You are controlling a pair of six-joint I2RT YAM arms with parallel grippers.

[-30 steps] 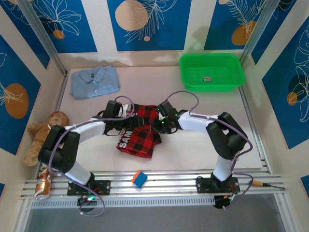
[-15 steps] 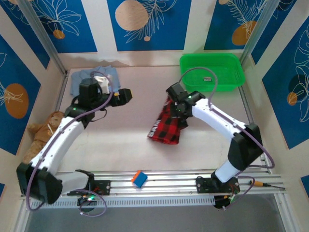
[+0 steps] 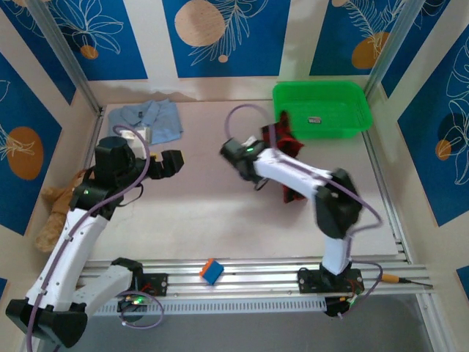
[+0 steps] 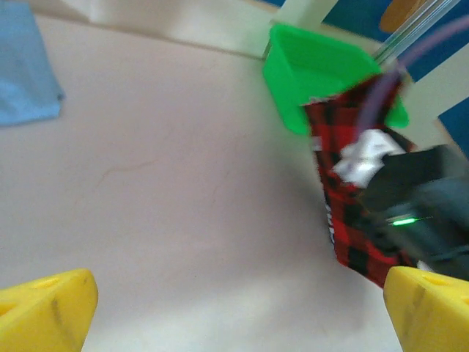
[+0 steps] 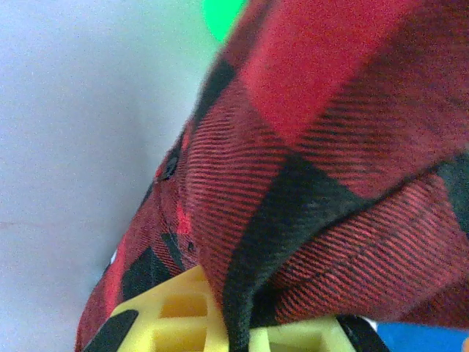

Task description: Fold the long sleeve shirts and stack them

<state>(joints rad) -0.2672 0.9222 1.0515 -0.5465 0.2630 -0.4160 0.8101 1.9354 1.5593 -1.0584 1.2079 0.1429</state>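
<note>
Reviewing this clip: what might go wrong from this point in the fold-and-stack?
1. The flannel shirt hangs from the right pincer alone, so its folds may fall open.
2. It dangles beside the green basket and may snag its rim.
3. The light blue shirt lies far across the table, and the open left pincer gives no support.

The flannel shirt is checked red and black. The collared shirt is plain light blue. The basket is bright green.
</note>
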